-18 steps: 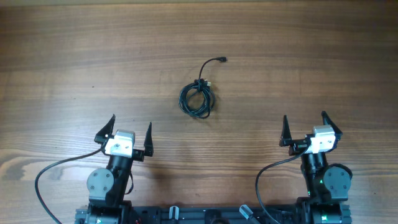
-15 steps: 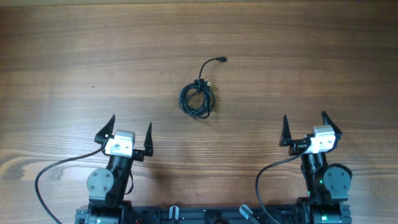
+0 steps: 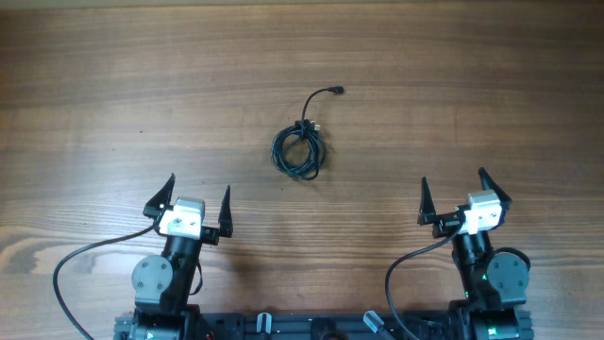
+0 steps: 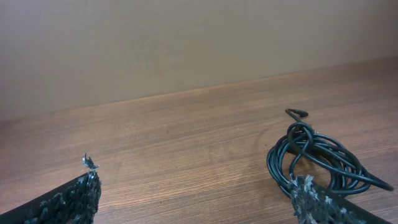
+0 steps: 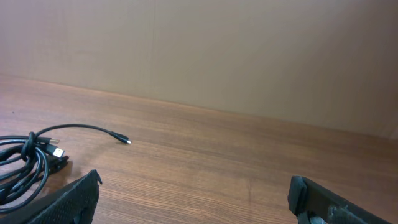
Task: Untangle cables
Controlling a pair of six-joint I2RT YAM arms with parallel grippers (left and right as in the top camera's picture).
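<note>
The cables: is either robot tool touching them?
Apart. The overhead view shows a clear gap between the cables and both the left tool and right tool.

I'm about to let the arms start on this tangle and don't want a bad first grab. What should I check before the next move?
1. Left gripper open and empty: ok.
2. Right gripper open and empty: ok.
3. Cables seen by all three cameras: ok. They lie coiled on the table, ahead of the arms and between them.
4. A free end to take hold of: ok. One plug end arcs out on the coil's far side.
5. Where the loops cross and how many cords there are: cannot tell, because the loops overlap.
</note>
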